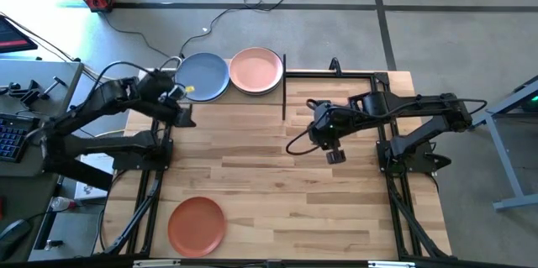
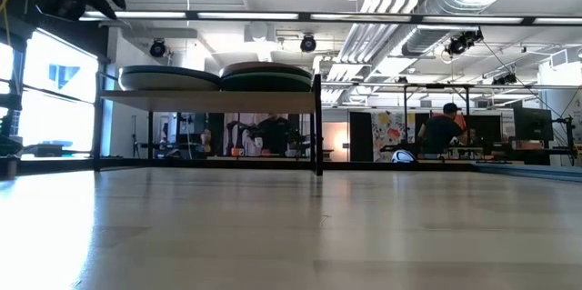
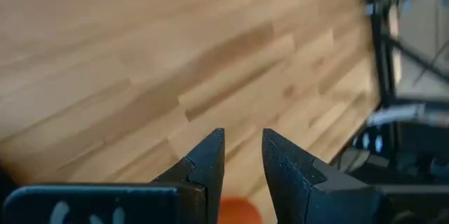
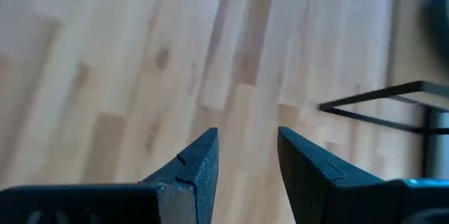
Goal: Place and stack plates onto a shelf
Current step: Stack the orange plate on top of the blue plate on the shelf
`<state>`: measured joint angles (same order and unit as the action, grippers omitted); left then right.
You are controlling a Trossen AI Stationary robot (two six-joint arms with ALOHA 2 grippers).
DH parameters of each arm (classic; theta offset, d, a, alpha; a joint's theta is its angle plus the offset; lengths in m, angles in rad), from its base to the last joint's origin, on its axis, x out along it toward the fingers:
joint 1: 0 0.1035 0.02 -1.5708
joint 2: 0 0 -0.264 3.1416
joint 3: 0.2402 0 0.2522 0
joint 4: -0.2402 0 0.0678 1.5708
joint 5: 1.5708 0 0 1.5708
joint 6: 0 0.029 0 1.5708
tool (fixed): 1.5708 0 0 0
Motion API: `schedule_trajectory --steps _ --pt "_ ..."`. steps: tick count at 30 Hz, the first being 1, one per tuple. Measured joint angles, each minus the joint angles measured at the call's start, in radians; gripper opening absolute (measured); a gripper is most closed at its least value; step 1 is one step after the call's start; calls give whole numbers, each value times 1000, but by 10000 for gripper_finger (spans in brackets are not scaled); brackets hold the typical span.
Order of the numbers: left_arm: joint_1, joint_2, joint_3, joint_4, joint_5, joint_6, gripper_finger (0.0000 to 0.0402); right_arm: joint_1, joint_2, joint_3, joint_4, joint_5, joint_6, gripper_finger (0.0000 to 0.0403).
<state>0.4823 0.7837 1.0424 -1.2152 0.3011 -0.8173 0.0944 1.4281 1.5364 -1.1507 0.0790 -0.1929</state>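
Note:
Two piles of plates rest on the shelf (image 2: 209, 97) at the table's far left. From above only the top ones show, a blue plate (image 1: 204, 76) and a pink plate (image 1: 256, 70); in the low view the piles (image 2: 170, 78) (image 2: 268, 76) sit side by side on the board. A terracotta plate (image 1: 197, 225) lies flat near the near-left edge. My left gripper (image 1: 181, 113) hovers just near of the blue plate, open and empty (image 3: 243, 155). My right gripper (image 1: 334, 155) hangs over the table's middle, open and empty (image 4: 248, 155).
The shelf's black upright (image 1: 284, 96) stands right of the pink plate. A thin black frame (image 1: 370, 73) runs along the far right edge. Bare wood planks (image 1: 277, 192) lie between the grippers and the terracotta plate. People sit in the room beyond (image 2: 444, 131).

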Motion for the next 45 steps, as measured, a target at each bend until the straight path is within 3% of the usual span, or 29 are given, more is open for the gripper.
schedule_trajectory --steps 6,19,36,45 --pt "-220 43 0 2 -78 -1 85 0 0 0 31 -71 193 124" --pt "-609 197 0 5 -166 9 85 64 0 0 68 -80 448 124" --pt "-946 440 0 114 -234 40 85 172 0 0 90 27 641 124" --pt "-1080 555 0 142 -299 97 85 190 0 0 131 68 641 124"
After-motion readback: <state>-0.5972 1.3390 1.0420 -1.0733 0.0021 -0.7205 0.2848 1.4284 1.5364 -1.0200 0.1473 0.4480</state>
